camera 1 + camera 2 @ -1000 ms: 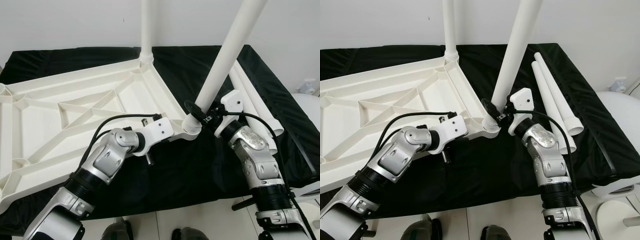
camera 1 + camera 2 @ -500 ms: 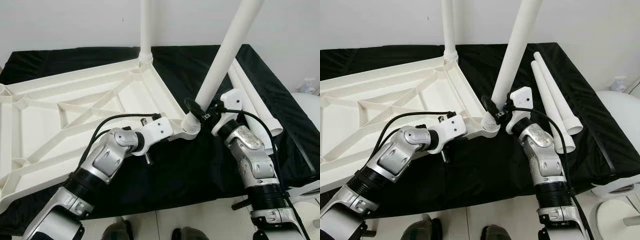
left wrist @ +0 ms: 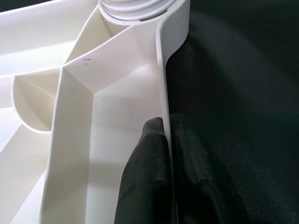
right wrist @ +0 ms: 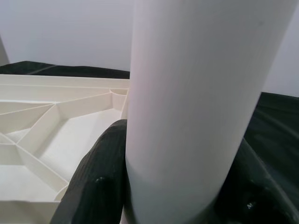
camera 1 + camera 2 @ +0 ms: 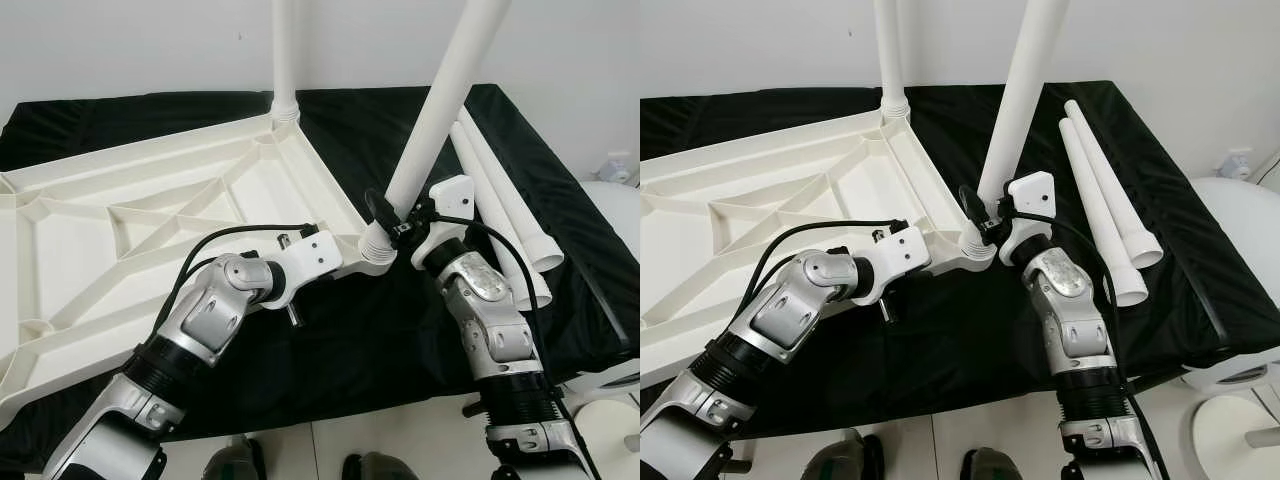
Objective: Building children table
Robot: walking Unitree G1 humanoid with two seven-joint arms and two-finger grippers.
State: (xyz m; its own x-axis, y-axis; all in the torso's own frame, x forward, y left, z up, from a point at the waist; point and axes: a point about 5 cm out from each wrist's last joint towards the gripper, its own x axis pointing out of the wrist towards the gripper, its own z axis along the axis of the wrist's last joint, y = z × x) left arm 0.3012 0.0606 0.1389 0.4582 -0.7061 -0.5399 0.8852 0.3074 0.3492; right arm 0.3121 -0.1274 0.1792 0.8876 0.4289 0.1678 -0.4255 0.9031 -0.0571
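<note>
Tabletop (image 5: 150, 215), white plastic, lies upside down with its ribbed underside up on a black cloth (image 5: 400, 330), and its left part is cut off by the picture edge. One leg (image 5: 284, 50) stands screwed upright in the far corner, top out of frame. A second leg (image 5: 440, 105) sits tilted in the near corner socket (image 5: 375, 250), its upper end also cut off.

Right gripper (image 5: 395, 222) is clamped on the tilted leg just above the socket; the right wrist view has a black finger (image 4: 100, 179) on each side of the white tube, pressed to it, with the ribbed underside behind.

Left gripper (image 3: 167, 172) pinches the tabletop's thin side rim near that same corner; in the left wrist view the rim runs between the two black fingers, one inside the frame, one outside over the cloth. From the head views its fingertips are hidden behind the white wrist housing (only the wrist camera shows the pinch).

Two spare legs (image 5: 1105, 215) lie side by side on the cloth to the right. No readable writing anywhere. Robot feet (image 5: 235, 465) partly show at the bottom edge.
</note>
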